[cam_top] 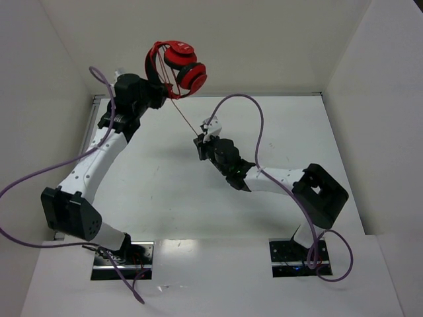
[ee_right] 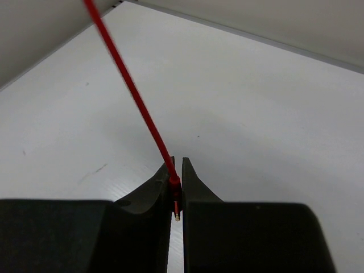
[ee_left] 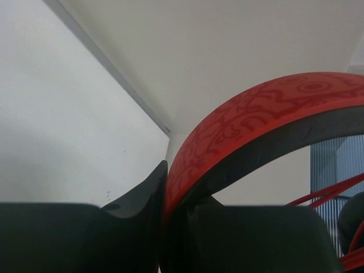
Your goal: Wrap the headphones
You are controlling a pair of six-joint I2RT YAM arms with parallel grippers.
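The red headphones [cam_top: 180, 66] hang in the air at the back of the top view, ear cups together, cord looped around them. My left gripper [cam_top: 156, 94] is shut on the headband [ee_left: 239, 128], which arcs red with a black lining in the left wrist view. A thin red cord [cam_top: 186, 119] runs taut from the headphones down to my right gripper [cam_top: 200, 139]. In the right wrist view the right gripper [ee_right: 177, 170] is shut on the cord's plug end [ee_right: 175, 185], with the cord [ee_right: 128, 82] stretching up to the left.
White walls [cam_top: 59, 59] enclose the white table [cam_top: 165, 185] on the left, back and right. Purple robot cables [cam_top: 254, 125] [cam_top: 39, 175] arc over the right arm and loop out past the left arm.
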